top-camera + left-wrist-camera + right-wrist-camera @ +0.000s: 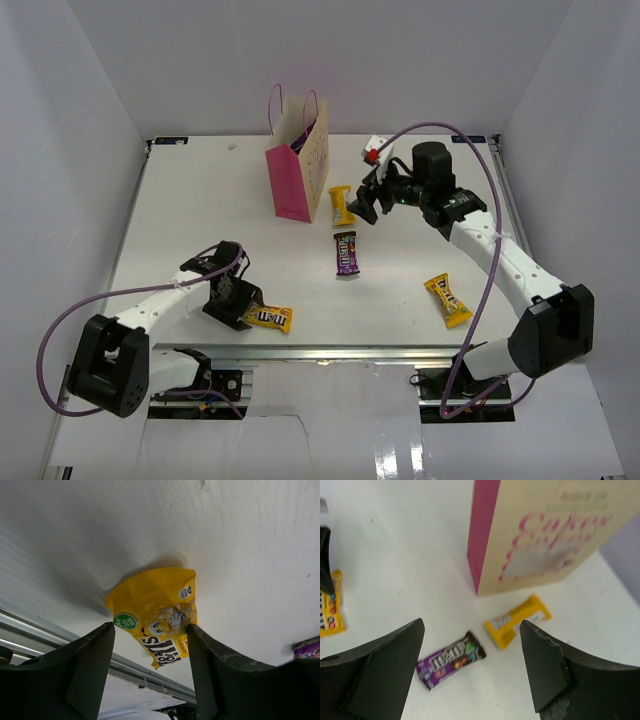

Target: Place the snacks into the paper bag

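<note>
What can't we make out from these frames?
Paper bag: top external, its own walls hide most of the inside; right wrist crops its top, print blurred.
Yellow pack at the left pincer: left wrist, whether the fingers touch it is unclear.
Purple pack: left wrist, cut off by the right edge.

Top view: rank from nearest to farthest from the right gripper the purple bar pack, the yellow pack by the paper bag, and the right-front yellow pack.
From the right gripper:
1. far yellow pack, just left of it, beside the paper bag.
2. purple bar pack, mid-table, toward the front.
3. right-front yellow pack, near the front edge, on the right.
</note>
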Controlling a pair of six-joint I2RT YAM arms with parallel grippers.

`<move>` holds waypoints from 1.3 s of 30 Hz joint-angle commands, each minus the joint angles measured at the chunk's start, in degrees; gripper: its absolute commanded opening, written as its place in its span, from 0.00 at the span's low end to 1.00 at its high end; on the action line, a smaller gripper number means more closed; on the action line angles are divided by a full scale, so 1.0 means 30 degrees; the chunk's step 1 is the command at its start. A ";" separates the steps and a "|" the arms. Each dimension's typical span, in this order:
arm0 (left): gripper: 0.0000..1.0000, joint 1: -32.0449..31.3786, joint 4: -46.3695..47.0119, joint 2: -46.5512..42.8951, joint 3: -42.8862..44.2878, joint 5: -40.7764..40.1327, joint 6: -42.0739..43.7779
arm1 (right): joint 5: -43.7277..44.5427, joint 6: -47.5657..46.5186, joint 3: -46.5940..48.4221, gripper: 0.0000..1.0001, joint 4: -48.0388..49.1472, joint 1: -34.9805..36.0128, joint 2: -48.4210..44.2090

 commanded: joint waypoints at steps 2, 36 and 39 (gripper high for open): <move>0.67 -0.0167 0.0065 0.1181 0.1168 -0.0174 -0.1227 | -0.2147 -0.0069 -0.3255 0.83 -0.0986 -0.2243 -0.2136; 0.03 -0.0255 0.5686 0.8533 2.6622 -0.4129 2.5636 | -0.3993 0.0664 -0.9822 0.84 -0.1250 -0.8105 -0.7268; 0.05 -0.0313 0.7006 0.9881 2.7415 -0.4070 2.6458 | -0.3964 0.0605 -1.0174 0.84 -0.1396 -0.8311 -0.7679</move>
